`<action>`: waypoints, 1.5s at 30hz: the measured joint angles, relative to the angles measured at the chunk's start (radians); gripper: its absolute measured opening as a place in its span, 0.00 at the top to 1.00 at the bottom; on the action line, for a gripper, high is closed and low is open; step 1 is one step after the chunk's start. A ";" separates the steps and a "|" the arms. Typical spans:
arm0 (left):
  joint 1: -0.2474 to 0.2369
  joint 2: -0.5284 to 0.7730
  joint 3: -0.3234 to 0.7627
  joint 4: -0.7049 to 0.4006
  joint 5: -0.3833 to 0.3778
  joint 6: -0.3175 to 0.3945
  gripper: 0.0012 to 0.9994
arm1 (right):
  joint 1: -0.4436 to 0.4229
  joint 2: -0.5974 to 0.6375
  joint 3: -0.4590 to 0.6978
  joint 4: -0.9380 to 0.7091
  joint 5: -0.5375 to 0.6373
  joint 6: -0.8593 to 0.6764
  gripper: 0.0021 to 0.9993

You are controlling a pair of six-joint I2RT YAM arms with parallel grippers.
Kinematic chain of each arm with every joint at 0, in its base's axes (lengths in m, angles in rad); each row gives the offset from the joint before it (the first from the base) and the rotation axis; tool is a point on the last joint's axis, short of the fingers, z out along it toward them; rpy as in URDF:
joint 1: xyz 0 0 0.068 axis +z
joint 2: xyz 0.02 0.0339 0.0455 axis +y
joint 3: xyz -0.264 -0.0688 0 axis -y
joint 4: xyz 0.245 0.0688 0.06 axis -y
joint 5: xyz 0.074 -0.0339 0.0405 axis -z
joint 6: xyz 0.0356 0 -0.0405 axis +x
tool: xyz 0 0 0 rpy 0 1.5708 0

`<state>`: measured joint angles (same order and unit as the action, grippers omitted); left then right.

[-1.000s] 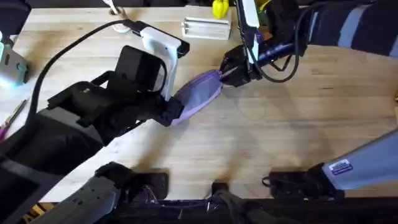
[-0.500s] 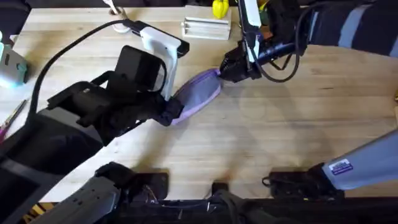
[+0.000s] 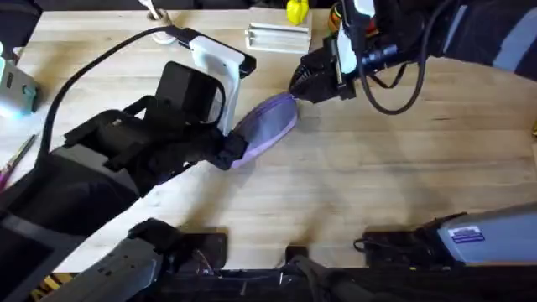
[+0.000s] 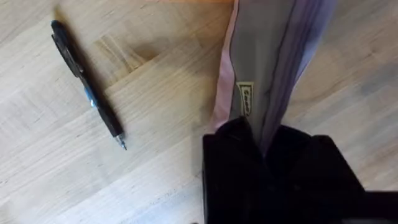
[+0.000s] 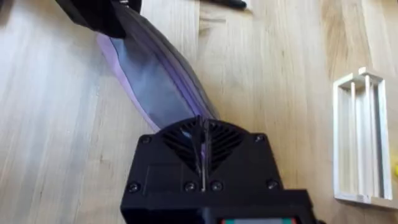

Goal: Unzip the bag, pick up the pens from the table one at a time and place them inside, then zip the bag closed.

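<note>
Two grippers hold the bag (image 3: 267, 127) by its opposite ends, and that is the relation the coming move turns on. The bag is held above the table (image 3: 377, 176) as a slim lavender strip, its long axis running straight from one set of fingers to the other, with the zipper line down the middle of it. The left gripper (image 3: 231, 153) is clamped on the near end: in the left wrist view the fabric and its small label pass right in between the black fingers, and the bag stretches directly away from them. The right gripper (image 3: 300, 86) is at the far end, its fingers pressed together with only a thin seam between them in the right wrist view, the bag's tip vanishing under them. Whether they pinch the zipper pull or just the fabric tip I cannot tell; the pull itself is hidden.

I judge the zipper closed along the visible length, so unzipping is the step in hand. The right arm is the one placed to draw along the axis toward the left fingers, while the left anchors.

A dark pen (image 4: 87, 84) lies on the table well off to one side of the left fingers, apart from the bag. A white rack (image 5: 364, 134) stands beside the right gripper
</note>
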<state>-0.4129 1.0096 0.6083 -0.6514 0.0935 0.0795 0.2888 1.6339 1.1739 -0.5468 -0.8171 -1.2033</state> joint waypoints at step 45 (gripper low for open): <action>0.000 0.000 0.000 -0.004 0.002 0.000 0.96 | 0.041 0.058 0.002 -0.002 0.239 0.142 0.10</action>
<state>-0.4129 1.0096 0.6083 -0.6556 0.0960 0.0795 0.3303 1.6923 1.1759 -0.5488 -0.5784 -1.0617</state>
